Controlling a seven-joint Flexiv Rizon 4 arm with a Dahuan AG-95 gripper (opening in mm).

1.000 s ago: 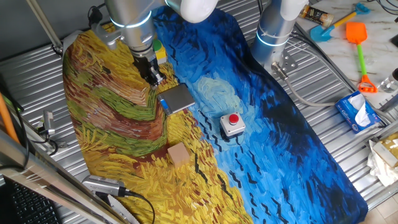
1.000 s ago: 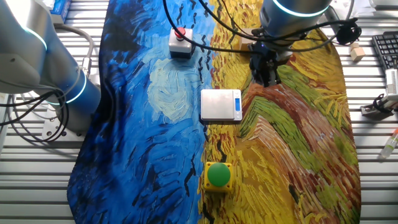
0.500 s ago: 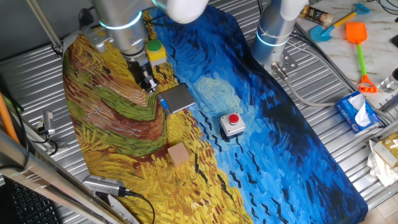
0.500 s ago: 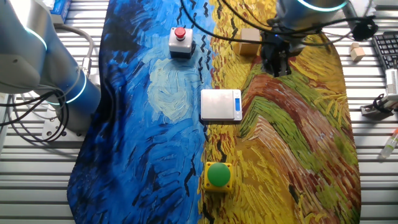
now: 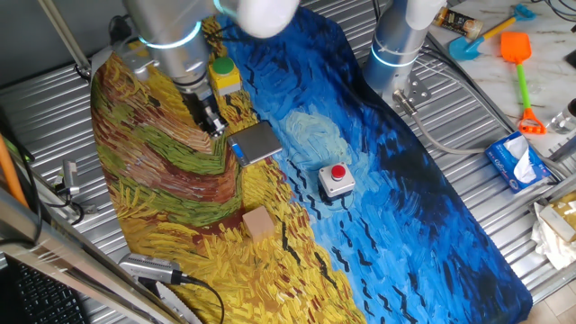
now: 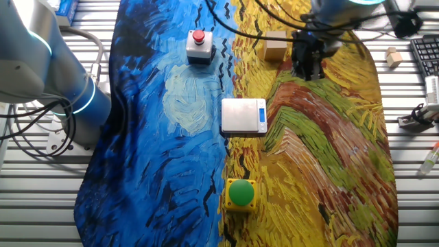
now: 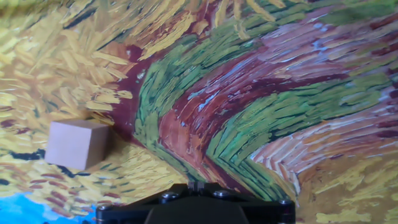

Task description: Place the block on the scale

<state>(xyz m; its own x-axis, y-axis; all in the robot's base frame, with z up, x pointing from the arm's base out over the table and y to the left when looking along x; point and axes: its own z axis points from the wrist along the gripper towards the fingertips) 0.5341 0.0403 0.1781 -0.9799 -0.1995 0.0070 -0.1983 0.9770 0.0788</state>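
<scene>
The block (image 5: 258, 222) is a light-tan wooden cube lying on the yellow part of the painted cloth; it also shows in the other fixed view (image 6: 275, 46) and at the left of the hand view (image 7: 78, 144). The scale (image 5: 256, 142) is a flat grey plate with a blue tab, bare, at the cloth's middle (image 6: 243, 115). My gripper (image 5: 214, 126) hangs above the cloth beside the scale and apart from the block (image 6: 307, 72). Its fingertips (image 7: 198, 184) are together with nothing between them.
A grey box with a red button (image 5: 336, 179) stands on the blue part of the cloth (image 6: 199, 46). A yellow box with a green button (image 5: 223, 74) stands beyond the scale (image 6: 241, 194). A second robot arm's base (image 5: 396, 45) stands at the cloth's edge.
My gripper has moved away from the scale's edge, out over the yellow-brown part of the cloth and nearer the block's side. The block and the scale have not moved.
</scene>
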